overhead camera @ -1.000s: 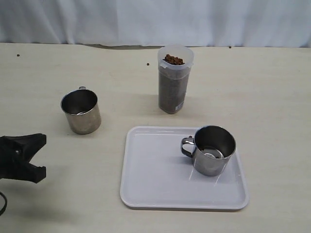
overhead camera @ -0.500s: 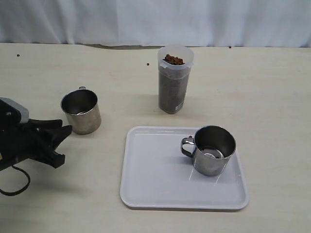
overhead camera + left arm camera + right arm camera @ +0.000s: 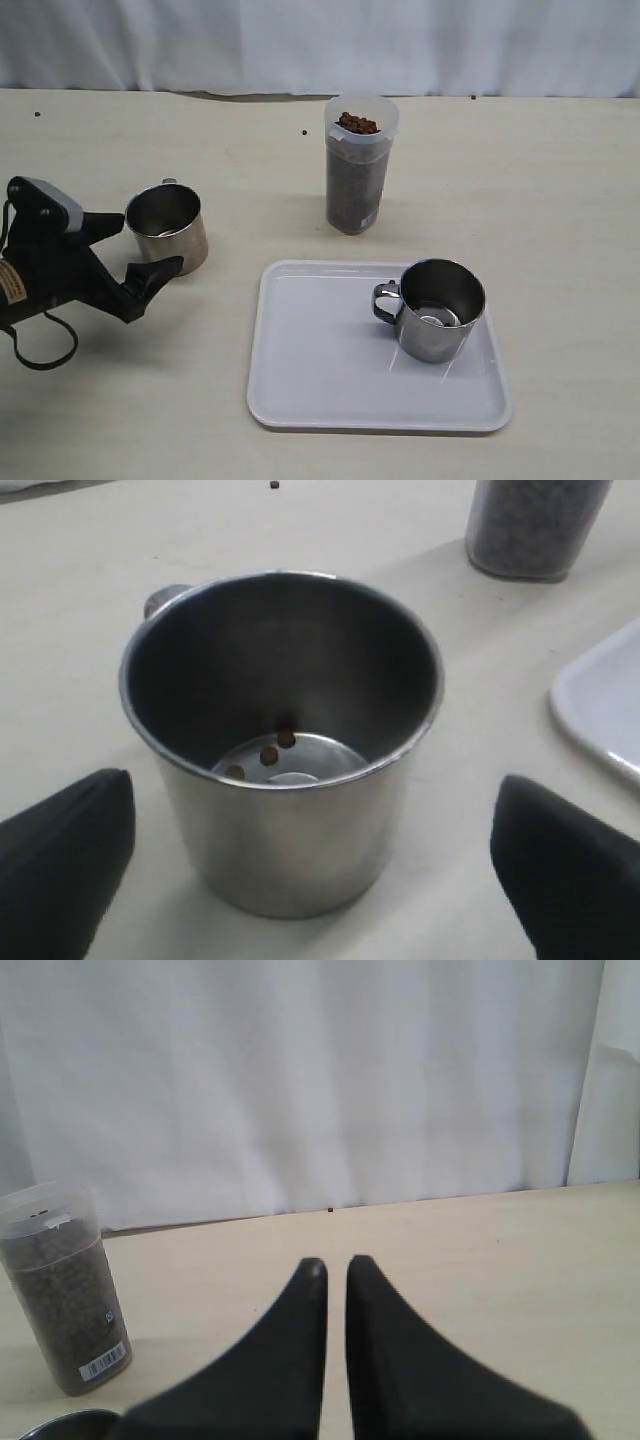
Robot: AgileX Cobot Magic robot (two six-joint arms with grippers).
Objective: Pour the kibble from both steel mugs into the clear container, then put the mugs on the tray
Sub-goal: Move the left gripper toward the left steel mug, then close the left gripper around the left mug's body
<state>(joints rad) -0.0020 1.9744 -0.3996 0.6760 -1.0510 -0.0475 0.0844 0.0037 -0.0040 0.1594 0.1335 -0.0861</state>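
One steel mug (image 3: 167,228) stands upright on the table at the left, with a few kibble pellets (image 3: 270,752) left on its bottom. My left gripper (image 3: 152,242) is open, one finger on each side of this mug (image 3: 285,750), neither touching it. The other steel mug (image 3: 435,308) stands on the white tray (image 3: 300,380), handle to the left. Behind the tray, the clear container (image 3: 360,165) is filled with kibble (image 3: 357,123) to somewhat below its rim. My right gripper (image 3: 330,1265) is shut and empty, out of the exterior view, with the container (image 3: 65,1285) off to one side.
Stray pellets lie on the beige table at the back (image 3: 304,132) and far left (image 3: 38,114). A white curtain (image 3: 320,40) hangs behind the table. The tray's corner (image 3: 605,705) shows beside the left mug in the left wrist view.
My left gripper has come in from the lower left up to the left mug and has opened wide around it. Mugs, container and tray have not moved.
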